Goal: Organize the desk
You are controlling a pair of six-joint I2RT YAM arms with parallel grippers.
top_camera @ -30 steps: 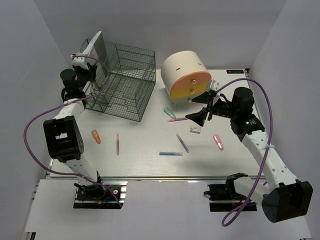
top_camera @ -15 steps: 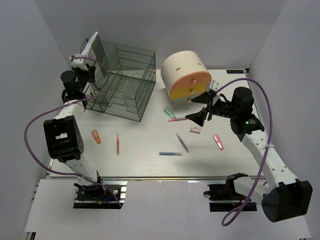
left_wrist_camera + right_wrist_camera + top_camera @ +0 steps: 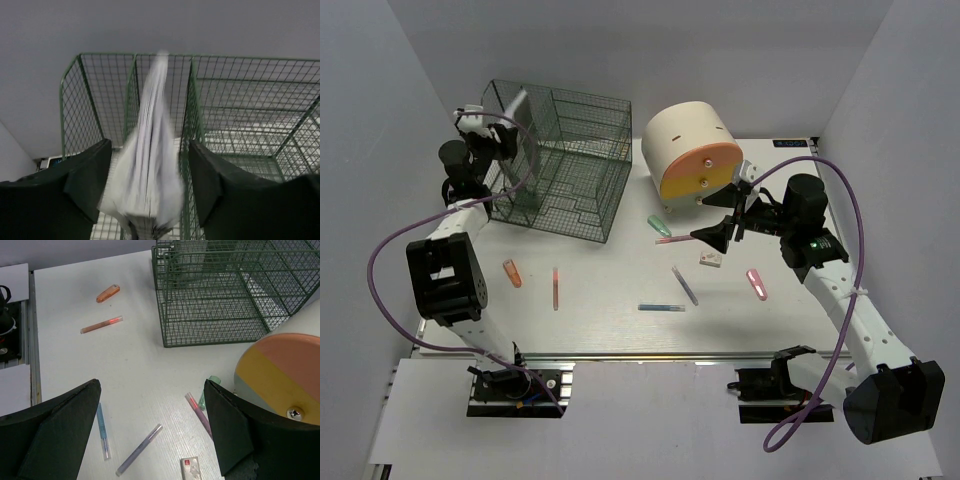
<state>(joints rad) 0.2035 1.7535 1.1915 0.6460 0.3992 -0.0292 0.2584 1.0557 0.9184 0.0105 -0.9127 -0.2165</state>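
- You had bright, even light from overhead in the top view, and the white table (image 3: 610,320) came out clean, without glare.
- Shadows there were soft and short, lying close under the pens (image 3: 555,288) and the wire rack (image 3: 560,165).
- In your left wrist view the white sheaf of paper (image 3: 150,165) was smeared by motion blur, its edges lost, while the rack mesh behind it was sharp.
- The left jaws were dark and soft there, with almost no detail.
- In your right wrist view the right jaws were black silhouettes against the bright table. The pens were crisp, and a small glint sat on the metal knob (image 3: 295,413) of the drawer unit (image 3: 280,365).
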